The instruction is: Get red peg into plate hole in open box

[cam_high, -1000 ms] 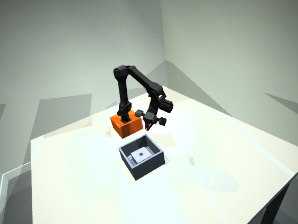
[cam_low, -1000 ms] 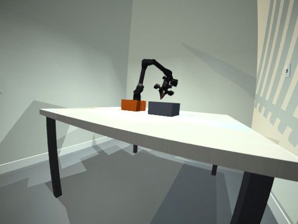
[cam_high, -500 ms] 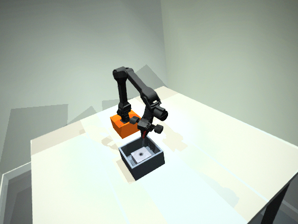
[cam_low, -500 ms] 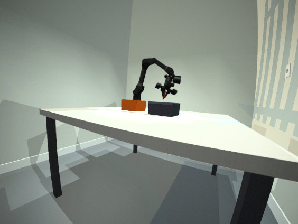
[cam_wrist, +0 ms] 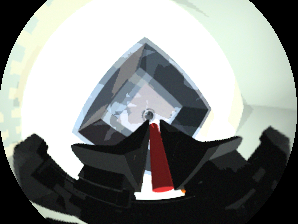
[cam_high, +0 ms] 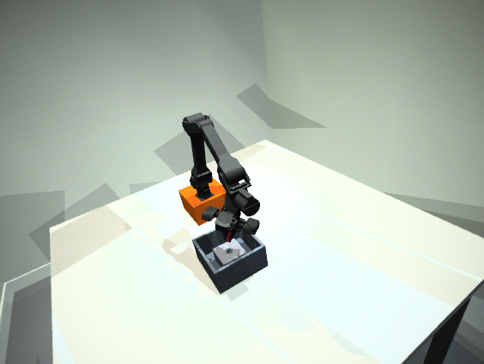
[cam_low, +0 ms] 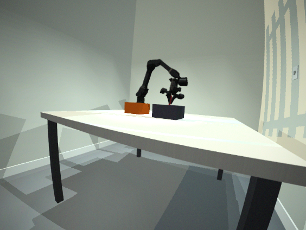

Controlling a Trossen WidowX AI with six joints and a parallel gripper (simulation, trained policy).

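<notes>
Gripper: I am seeing the gripper [cam_high: 228, 239] [cam_low: 170, 104] [cam_wrist: 154, 122] pinching the red peg [cam_high: 228, 236] [cam_low: 170, 100] [cam_wrist: 161, 159], its fingers standing only a little apart.
Peg location: the peg is sitting between the fingers, at the rear part of the open box [cam_high: 245, 269] [cam_low: 168, 112] [cam_wrist: 89, 116] in the top view; its tip is showing near rim height in the exterior view; exact depth I cannot tell.
Peg axis: its length is running along the fingers, pointing down towards the box; it is looking near upright, perhaps slightly leaning.
Hole bearing: the hole [cam_high: 229, 251] [cam_wrist: 148, 115] in the plate [cam_high: 235, 256] [cam_wrist: 135, 100] is lying below the tip, just past it in the wrist view; I am judging alignment unfinished.
Coming move: I am expecting a small shift towards the hole, then straight lowering; an offset tip would be catching on the plate.
</notes>
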